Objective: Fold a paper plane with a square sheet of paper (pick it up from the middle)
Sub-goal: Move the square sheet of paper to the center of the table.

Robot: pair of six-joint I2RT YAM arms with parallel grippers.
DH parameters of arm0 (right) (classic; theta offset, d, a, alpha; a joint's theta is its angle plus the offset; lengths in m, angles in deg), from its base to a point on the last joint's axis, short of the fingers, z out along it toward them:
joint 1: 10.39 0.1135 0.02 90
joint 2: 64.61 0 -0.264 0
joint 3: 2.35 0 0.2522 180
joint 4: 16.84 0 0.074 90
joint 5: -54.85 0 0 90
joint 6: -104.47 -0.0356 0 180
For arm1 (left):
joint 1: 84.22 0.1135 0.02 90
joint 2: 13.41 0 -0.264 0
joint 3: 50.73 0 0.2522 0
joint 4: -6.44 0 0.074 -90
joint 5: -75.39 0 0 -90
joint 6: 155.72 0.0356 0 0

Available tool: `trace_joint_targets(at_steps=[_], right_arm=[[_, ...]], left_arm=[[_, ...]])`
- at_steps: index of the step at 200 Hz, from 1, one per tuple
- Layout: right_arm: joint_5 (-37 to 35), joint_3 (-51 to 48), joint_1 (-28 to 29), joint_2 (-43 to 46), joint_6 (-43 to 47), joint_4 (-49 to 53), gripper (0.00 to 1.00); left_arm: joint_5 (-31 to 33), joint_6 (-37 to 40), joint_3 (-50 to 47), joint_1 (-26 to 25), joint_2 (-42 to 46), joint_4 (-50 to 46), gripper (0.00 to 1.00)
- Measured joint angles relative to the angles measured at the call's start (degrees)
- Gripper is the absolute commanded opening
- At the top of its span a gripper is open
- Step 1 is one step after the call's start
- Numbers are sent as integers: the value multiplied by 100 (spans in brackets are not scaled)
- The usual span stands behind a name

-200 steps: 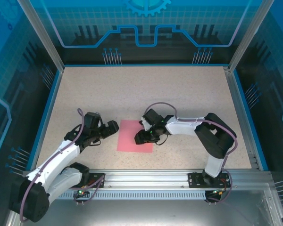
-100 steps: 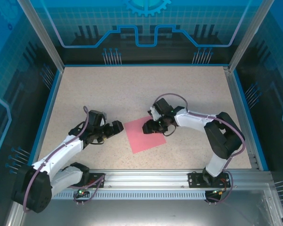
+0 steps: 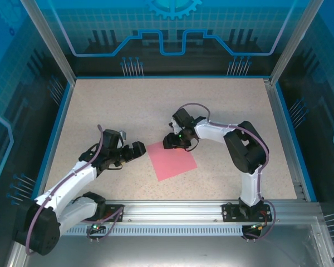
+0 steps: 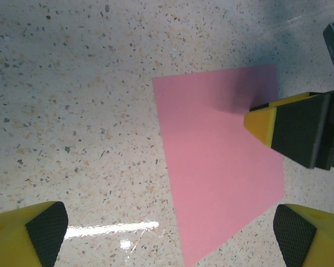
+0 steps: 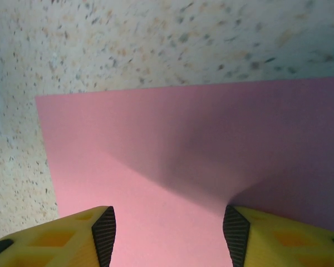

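the right hand (image 3: 171, 142) stands half open with nothing pinched between its fingers (image 5: 103, 233), tips lowered to the square sheet of paper (image 3: 175, 162). the paper runs flat under the gap between them and spreads out ahead of the hand and off to its right. seen from above, this hand sits at the far edge of the sheet, close to its far corner, so the middle of the sheet lies on the side toward the arm bases, a short way in from the tips. the sheet lies flat and unfolded on the bench (image 3: 128, 105), turned so its corners, not its edges, point at the two arms; being square, it has no long axis to line up with. the left hand (image 3: 136, 150) is spread wide and empty, hovering over bare bench, with the sheet's nearest corner just ahead of it and to its right. my judgement is that the right hand is the nearer one to the middle, since it is over paper while the left is off it. the pick-up looks to turn on bringing those tips from the far edge in to the centre before they close.
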Motion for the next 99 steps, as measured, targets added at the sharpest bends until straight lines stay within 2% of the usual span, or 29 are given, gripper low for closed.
trace_joint_targets(at_steps=[59,99], right_arm=[[55,-769,-728,457,-205,-479,55],[-225,-1543,-898,946,-820,-1043,50]], left_arm=[[-258,-9,0,-33,-208,273,99],[-251,-15,151,-431,-743,450,99]])
